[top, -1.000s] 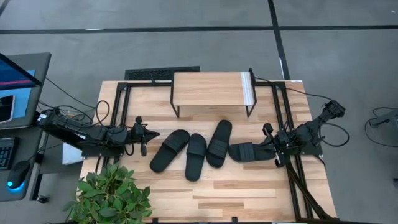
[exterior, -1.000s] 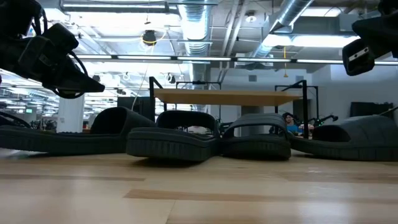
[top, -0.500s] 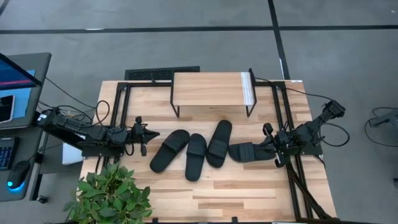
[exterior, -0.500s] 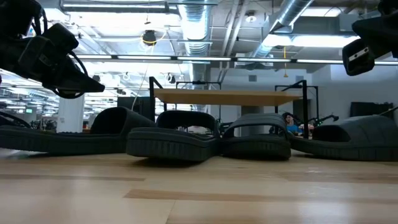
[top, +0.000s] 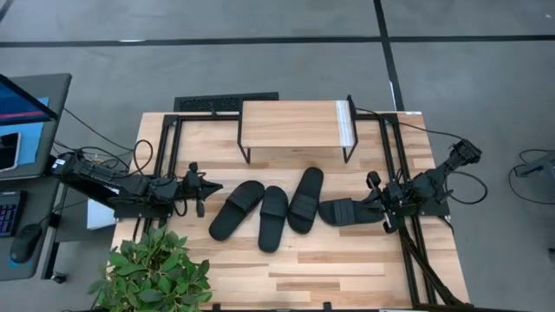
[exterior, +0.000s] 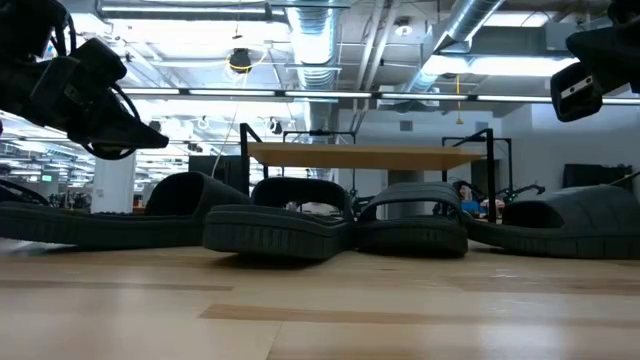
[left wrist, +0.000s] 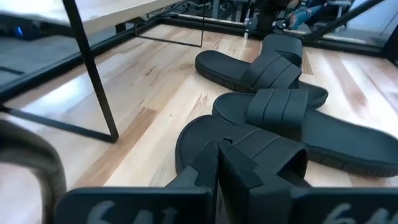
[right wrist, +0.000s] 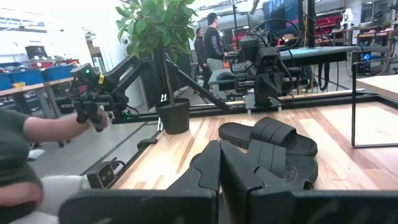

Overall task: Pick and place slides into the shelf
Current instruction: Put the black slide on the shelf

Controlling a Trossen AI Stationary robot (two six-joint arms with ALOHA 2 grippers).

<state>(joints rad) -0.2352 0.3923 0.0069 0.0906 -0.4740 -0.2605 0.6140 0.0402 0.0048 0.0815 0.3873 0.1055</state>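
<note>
Here, four black slides (top: 274, 217) before shelf (top: 291, 124); both arms' fingers closed, empty

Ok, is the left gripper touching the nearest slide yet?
Apart. In the high view a strip of bare table shows between the shut left gripper and the leftmost slide; the gripper sits just off the slide's upper left edge.

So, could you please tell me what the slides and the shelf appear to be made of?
The slides look like moulded foam or rubber: matte black, with ribbed sole edges and grooved straps. The shelf has what looks like a light wood or wood-look top with visible grain, on thin black legs, probably metal.
</note>
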